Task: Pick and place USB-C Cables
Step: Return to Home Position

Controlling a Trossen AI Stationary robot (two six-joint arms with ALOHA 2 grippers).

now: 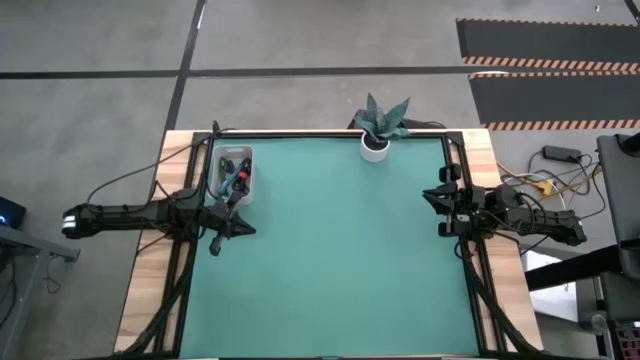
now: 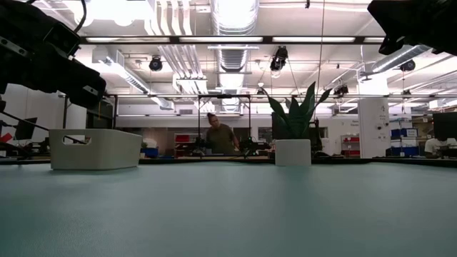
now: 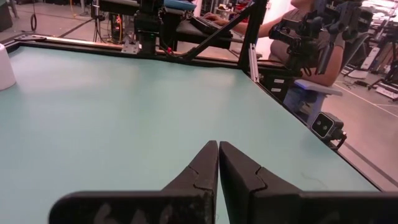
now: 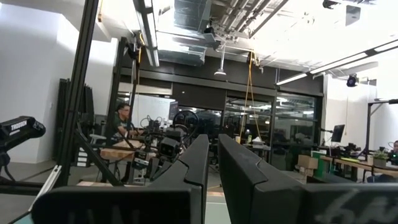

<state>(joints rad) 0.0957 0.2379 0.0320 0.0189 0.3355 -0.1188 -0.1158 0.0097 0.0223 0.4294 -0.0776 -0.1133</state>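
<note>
Fingers pressed together and empty, the left gripper [image 3: 218,144] hangs over the green mat [image 1: 340,260] just beside the gray bin [image 1: 250,180], which holds the USB-C cables [image 1: 233,176]. A clean return home likely means drawing back clear of the bin wall. The right gripper [image 4: 209,138], also closed, waits at the opposite edge.

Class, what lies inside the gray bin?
From above, cable bundles, green, red and blue showing, lie in the gray bin. Its wall hides them in the low view.

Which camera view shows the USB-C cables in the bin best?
The high view: it looks down into the bin onto the USB-C cables. The low view shows only the bin's wall; the wrist views show neither.
</note>
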